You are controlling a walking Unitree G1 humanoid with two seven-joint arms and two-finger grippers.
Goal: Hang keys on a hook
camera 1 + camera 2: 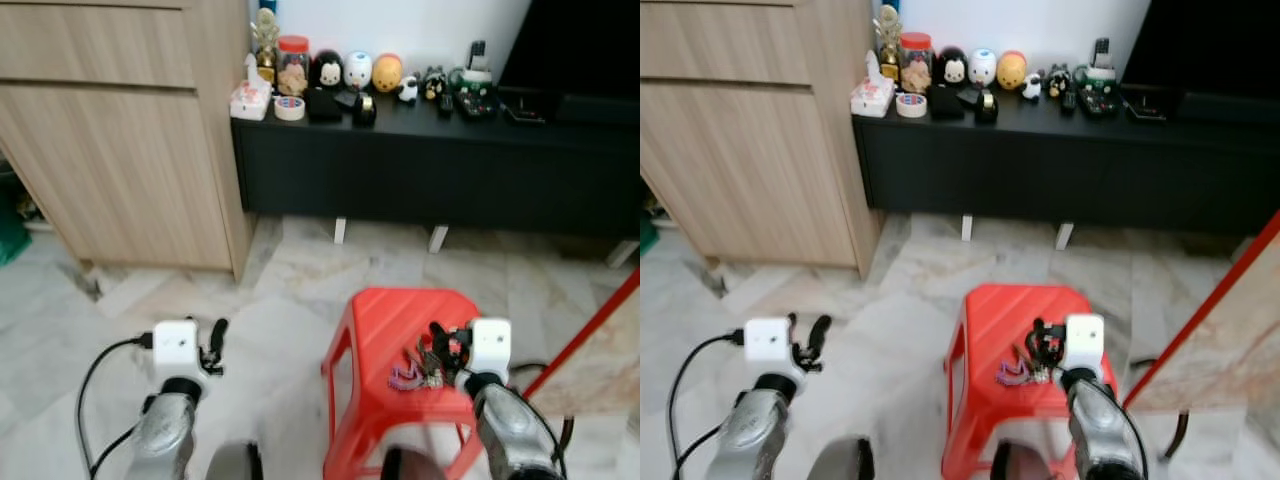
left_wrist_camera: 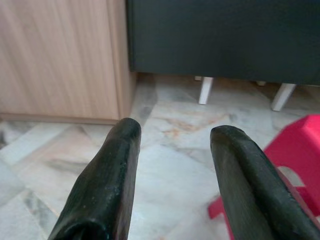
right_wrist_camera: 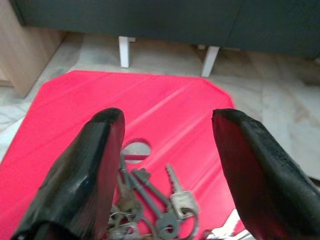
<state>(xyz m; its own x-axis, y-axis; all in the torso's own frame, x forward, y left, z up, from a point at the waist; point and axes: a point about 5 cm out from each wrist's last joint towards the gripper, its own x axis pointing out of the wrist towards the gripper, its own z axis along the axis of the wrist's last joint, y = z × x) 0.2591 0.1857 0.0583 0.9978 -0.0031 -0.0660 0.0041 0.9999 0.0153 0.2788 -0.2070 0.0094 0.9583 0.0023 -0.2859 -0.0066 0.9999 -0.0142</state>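
Observation:
A bunch of keys [image 1: 412, 374] with a purple loop lies on the top of a red plastic stool [image 1: 390, 320]. In the right wrist view the keys [image 3: 152, 205] lie fanned on the red surface by the stool's round hole, between and just below my fingers. My right gripper [image 1: 440, 347] is open low down at the keys, holding nothing. My left gripper [image 1: 214, 345] hangs open above the marble floor to the left of the stool, holding nothing.
A low black cabinet [image 1: 440, 170] with figurines, a jar and a tape roll on top runs along the far wall. A wooden cupboard [image 1: 120, 140] stands at the left. A red-edged panel [image 1: 600, 340] leans at the right. Marble floor [image 1: 280, 290] lies between.

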